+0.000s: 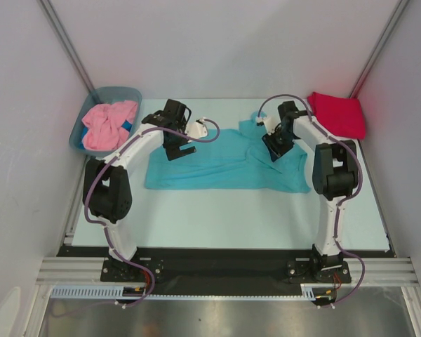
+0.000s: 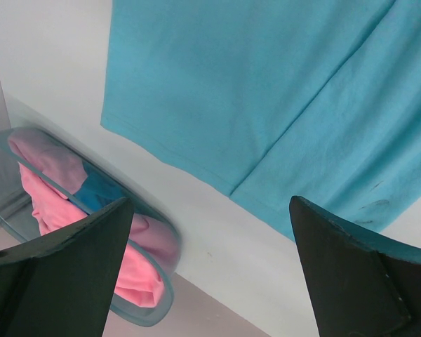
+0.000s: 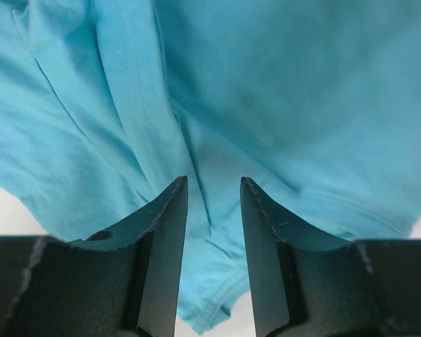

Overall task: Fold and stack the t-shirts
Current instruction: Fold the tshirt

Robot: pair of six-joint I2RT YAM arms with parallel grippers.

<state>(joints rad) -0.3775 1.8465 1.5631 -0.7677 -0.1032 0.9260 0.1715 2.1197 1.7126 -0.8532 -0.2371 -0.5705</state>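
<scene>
turquoise shirt [image 1: 224, 172]: lies flat across the middle of the bench [image 1: 224, 221], long side running left to right, with a bunched part at its far edge near the right arm
creases: the right wrist view shows long folds and a hem in the turquoise cloth
marks: a few small dark smudges near the hem in the left wrist view; too small to read as writing
red shirt [image 1: 337, 114]: folded, at the far right corner of the bench, apart from the turquoise shirt
pink shirt [image 1: 109, 125]: crumpled inside the tub [image 1: 116, 89] at the far left corner, a bit of blue cloth [image 2: 98, 193] beside it
left gripper [image 2: 210, 202]: spread wide, nothing between its jaws, above the far left edge of the turquoise shirt, near the tub
right gripper [image 3: 213, 181]: jaws a narrow gap apart, pinching nothing, creased turquoise cloth showing through the gap, over the shirt's right part
</scene>
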